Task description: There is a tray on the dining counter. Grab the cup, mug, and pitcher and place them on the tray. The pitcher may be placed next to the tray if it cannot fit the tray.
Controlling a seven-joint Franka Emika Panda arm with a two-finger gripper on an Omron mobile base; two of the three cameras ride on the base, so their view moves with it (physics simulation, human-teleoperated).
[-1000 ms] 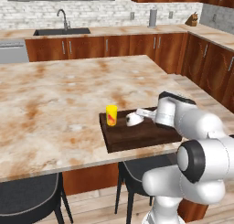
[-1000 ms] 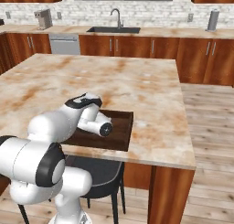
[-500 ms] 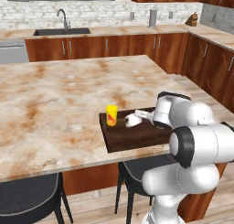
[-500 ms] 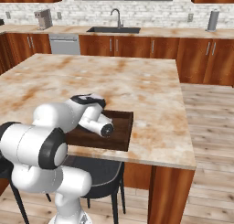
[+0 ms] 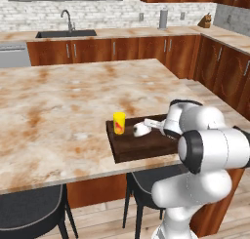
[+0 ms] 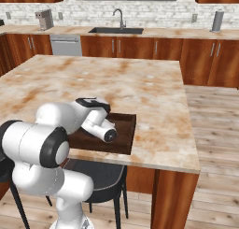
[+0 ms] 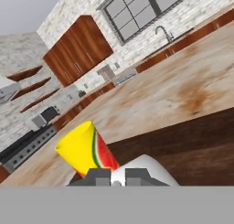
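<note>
Item: dark brown rectangular wooden tray w/ raised rim (image 5: 146, 148), lying near the front edge of the large island dining counter w/ beige, rust-veined marble top (image 5: 73, 101). Contents, as you're seeing them in the left base view: small yellow handleless tumbler cup (image 5: 118, 123) w/ red mark, standing upright in the tray's far left corner; small squat white mug (image 5: 141, 130) held tilted over the tray just beside it, apart from it. Item: two-finger gripper (image 5: 148, 122) of the white arm, reaching in level over the tray from the right; fingers are pinched nearly together around the white mug, prob. on its rim or handle; which part exactly, can't tell. In the hand view the mug (image 7: 144, 169) is sitting right at the dark tips (image 7: 98, 176), cup (image 7: 84, 150) close behind it, tray floor (image 7: 192, 145) stretching off to the side. Item: tall plain grey cylindrical pitcher (image 6: 217, 21), standing upright on the back wall counter, far right of the sink, well apart from the island. Step in hand, by my reading: you're finishing the mug placement; cup appears done, pitcher not yet fetched. Next move is calling for: letting the fingers go, backing the hand off w/o nudging mug or cup, then driving the base round to the back counter for the pitcher. Tray space right of the mug is looking free, so it may fit; else set it beside the tray.
</note>
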